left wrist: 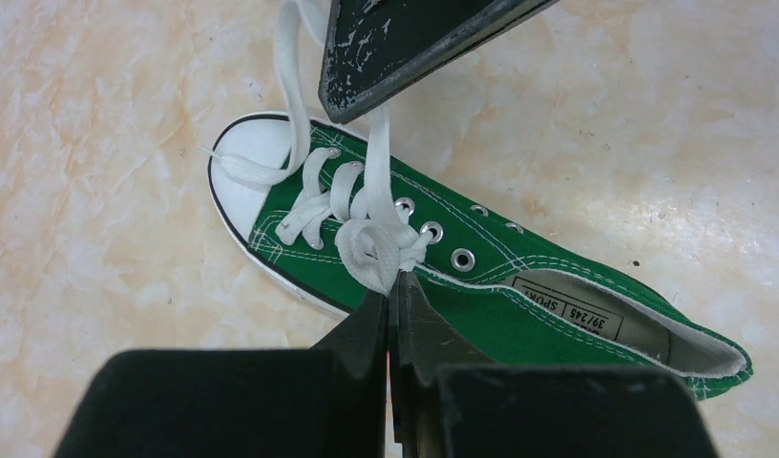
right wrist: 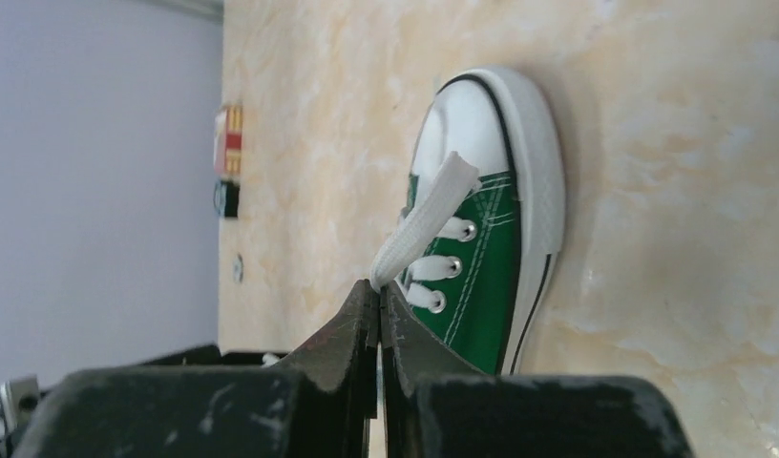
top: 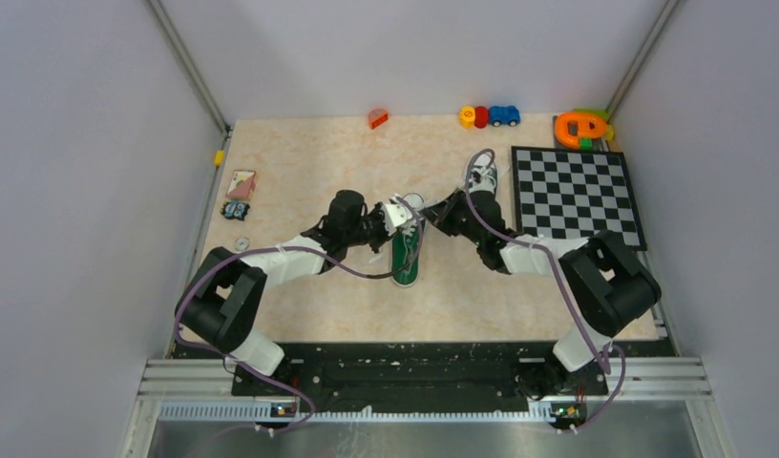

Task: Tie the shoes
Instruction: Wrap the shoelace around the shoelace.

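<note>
One green shoe point(top: 406, 260) with a white toe cap lies on the table between both arms. Its white lace is bunched into a loose knot point(left wrist: 374, 246) over the eyelets. My left gripper point(left wrist: 396, 279) is shut on that knot, low over the shoe point(left wrist: 519, 286). My right gripper point(right wrist: 379, 286) is shut on a flat strand of the lace point(right wrist: 419, 224) and holds it taut above the shoe point(right wrist: 486, 248). In the left wrist view the right gripper's fingers point(left wrist: 405, 48) hang near the laces. The second shoe point(top: 483, 176) sits farther back, partly behind the right arm.
A checkerboard point(top: 577, 196) lies at the right. Toys line the far edge: an orange piece point(top: 377, 118), small cars point(top: 489, 116), an orange and green toy point(top: 581, 127). A card point(top: 241, 183), a small dark object point(top: 236, 210) and a washer point(top: 242, 244) sit at the left.
</note>
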Robot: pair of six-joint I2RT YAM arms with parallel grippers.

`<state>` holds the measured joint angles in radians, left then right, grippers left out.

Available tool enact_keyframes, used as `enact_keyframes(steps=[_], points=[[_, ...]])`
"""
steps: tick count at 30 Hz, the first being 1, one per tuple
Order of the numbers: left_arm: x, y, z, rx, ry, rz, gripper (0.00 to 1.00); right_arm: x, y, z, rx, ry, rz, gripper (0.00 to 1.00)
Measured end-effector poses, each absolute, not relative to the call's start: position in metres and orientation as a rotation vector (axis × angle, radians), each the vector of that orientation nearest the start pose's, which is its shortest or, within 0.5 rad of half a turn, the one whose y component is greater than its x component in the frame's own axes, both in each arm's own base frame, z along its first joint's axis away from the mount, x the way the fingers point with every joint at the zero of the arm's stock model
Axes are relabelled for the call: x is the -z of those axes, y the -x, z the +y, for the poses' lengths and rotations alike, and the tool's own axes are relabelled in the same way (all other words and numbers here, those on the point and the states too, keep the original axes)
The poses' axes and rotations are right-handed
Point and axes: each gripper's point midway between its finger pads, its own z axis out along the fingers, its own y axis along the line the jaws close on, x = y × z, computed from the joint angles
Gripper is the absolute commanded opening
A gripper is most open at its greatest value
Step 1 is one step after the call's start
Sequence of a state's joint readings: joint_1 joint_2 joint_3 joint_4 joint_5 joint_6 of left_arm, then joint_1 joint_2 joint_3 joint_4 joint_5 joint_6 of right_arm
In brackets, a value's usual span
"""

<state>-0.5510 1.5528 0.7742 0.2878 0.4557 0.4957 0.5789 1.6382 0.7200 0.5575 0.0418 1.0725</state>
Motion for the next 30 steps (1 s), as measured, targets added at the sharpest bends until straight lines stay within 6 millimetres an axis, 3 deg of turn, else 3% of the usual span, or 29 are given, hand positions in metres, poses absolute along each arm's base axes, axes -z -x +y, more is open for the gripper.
enact_keyframes(steps=[4,10,16,23,27,30], points=[[-0.102,-0.332,-0.274,0.503,-1.257,1.613,0.00,-0.124,-0.364,0.286,-1.085,-0.244,2.033,0.00],[-0.102,-0.332,-0.274,0.500,-1.259,1.611,0.00,-0.134,-0.357,0.287,-1.145,0.022,2.002,0.00],[-0.102,-0.332,-0.274,0.499,-1.258,1.612,0.00,-0.134,-0.357,0.268,-1.121,0.059,1.991,0.00],[-0.099,-0.339,-0.266,0.457,-1.189,1.679,0.00,-0.108,-0.361,0.247,-0.949,-0.008,2.124,0.00],[-0.099,-0.340,-0.265,0.455,-1.183,1.686,0.00,-0.107,-0.358,0.249,-0.955,0.029,2.137,0.00],[-0.097,-0.337,-0.266,0.464,-1.206,1.688,0.00,-0.122,-0.359,0.258,-1.006,0.099,2.102,0.00]])
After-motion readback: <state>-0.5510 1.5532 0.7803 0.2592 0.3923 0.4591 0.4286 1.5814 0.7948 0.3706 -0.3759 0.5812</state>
